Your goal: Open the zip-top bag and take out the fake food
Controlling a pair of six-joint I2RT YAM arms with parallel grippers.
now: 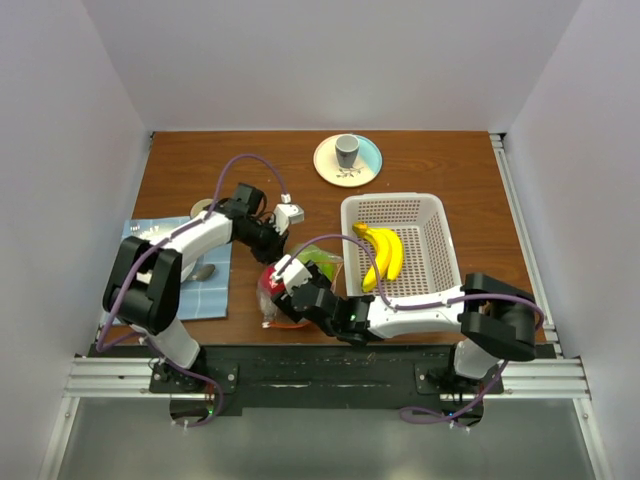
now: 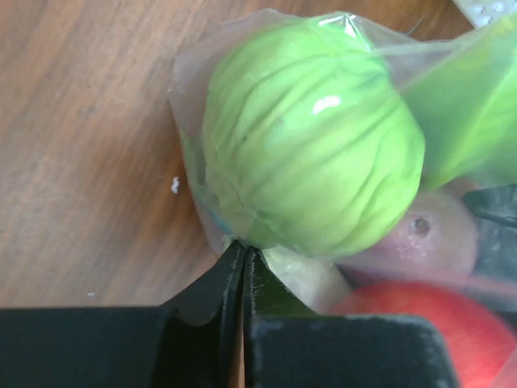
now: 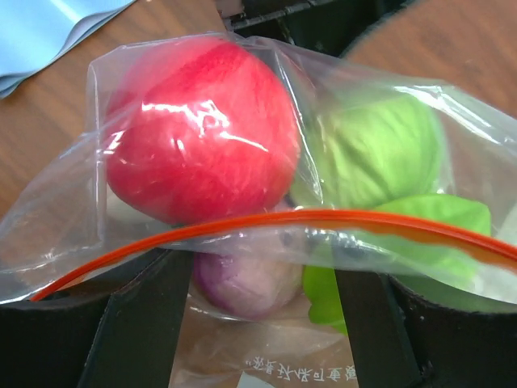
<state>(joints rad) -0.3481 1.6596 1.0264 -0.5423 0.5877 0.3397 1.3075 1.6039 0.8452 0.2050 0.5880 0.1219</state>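
The clear zip-top bag (image 1: pixel 272 298) lies on the wooden table near the front edge, between both arms. Inside show fake food: a red round fruit (image 3: pixel 202 129), a round green piece (image 2: pixel 311 137), a flat green leaf piece (image 3: pixel 436 218) and a purple piece (image 3: pixel 242 279). The orange-red zip strip (image 3: pixel 283 220) runs across the right wrist view. My left gripper (image 2: pixel 242 250) is shut, pinching the bag's plastic at its far side under the green piece. My right gripper (image 3: pixel 254 323) stands open at the bag's mouth, its fingers either side of the purple piece. A yellow banana bunch (image 1: pixel 383 255) lies in the white basket (image 1: pixel 435 215).
A plate (image 1: pixel 366 168) with a grey cup (image 1: pixel 346 150) sits at the back centre. A blue cloth (image 1: pixel 215 290) with a spoon on it lies at the left, under the left arm. The right arm stretches along the front edge below the basket.
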